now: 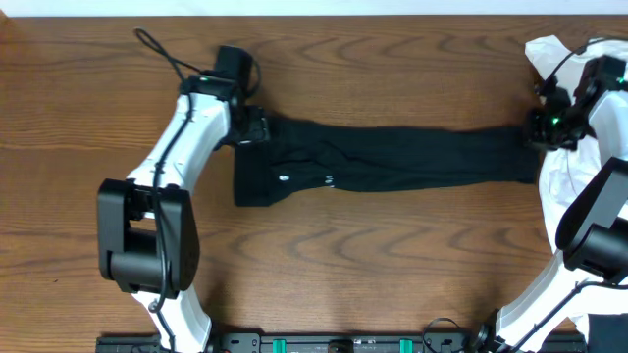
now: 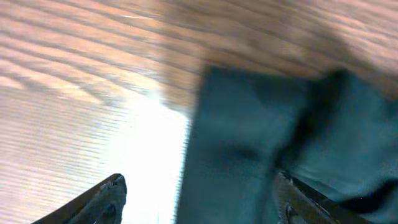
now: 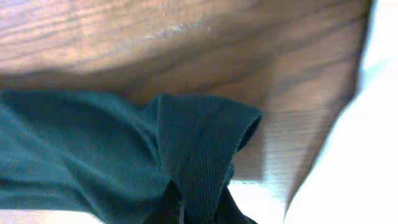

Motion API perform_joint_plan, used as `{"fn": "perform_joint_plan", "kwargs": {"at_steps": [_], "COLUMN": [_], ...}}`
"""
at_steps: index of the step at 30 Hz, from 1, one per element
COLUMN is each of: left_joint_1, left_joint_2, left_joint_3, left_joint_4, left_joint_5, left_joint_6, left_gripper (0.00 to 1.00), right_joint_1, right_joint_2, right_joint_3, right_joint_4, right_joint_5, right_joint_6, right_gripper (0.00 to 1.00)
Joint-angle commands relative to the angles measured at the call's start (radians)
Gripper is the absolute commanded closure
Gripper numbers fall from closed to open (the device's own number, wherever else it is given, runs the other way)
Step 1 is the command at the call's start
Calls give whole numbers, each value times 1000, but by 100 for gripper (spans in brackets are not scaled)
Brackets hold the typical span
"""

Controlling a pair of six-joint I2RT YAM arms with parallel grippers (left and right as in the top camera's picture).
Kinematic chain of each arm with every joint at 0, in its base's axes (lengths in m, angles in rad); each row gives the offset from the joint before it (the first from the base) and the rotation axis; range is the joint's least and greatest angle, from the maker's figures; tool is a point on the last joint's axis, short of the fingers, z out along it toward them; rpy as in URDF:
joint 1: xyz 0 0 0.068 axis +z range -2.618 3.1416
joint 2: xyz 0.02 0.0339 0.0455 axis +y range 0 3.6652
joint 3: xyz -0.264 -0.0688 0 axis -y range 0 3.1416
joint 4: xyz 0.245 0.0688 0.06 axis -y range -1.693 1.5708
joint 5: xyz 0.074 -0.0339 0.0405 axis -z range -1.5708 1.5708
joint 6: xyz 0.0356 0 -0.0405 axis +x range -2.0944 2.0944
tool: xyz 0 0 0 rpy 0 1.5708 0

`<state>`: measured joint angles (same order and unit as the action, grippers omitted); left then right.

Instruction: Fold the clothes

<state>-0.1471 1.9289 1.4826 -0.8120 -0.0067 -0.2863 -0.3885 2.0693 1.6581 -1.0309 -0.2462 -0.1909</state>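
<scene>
Shirt [image 1: 392, 157] lies stretched across dark wood-grain bench [image 1: 392, 284]; right jaws are closed on its end, left jaws stand open.

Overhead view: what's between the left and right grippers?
Only the black shirt, stretched as a long band on the wooden table from the left gripper to the right gripper, which pinches its end. Overhead shows it.

The shirt [image 1: 392, 157] lies stretched in a long band across the table [image 1: 392, 284]. My left gripper [image 1: 257, 127] sits at the shirt's left end, with the shirt's edge between its spread fingers. My right gripper [image 1: 538, 132] sits at the shirt's right end, pinching a fold. A second garment [image 1: 559, 191] lies just right of the shirt.
</scene>
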Motion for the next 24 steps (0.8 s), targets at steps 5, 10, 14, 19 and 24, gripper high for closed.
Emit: {"fn": "perform_joint_plan", "kwargs": {"at_steps": [5, 10, 14, 19, 24], "left_joint_1": [83, 112, 115, 115, 115], "left_joint_2": [-1, -1, -1, -1, -1], "left_joint_3": [-6, -6, -6, -6, -6], "left_joint_4": [-7, -7, -14, -13, -14], "left_joint_5": [-2, -2, -2, -2, -3], "left_joint_6": [-6, -6, -6, -6, -6], "left_gripper": [22, 22, 22, 22, 22], "right_joint_1": [58, 159, 276, 421, 553], "right_joint_2": [3, 2, 2, 4, 11], "right_joint_3": [182, 297, 303, 259, 191], "right_joint_4": [-135, -258, -282, -255, -173], "right_joint_5": [-24, -110, -109, -109, -80], "right_joint_6": [34, 42, 83, 108, 190], "right_gripper": [99, 99, 98, 98, 97]}}
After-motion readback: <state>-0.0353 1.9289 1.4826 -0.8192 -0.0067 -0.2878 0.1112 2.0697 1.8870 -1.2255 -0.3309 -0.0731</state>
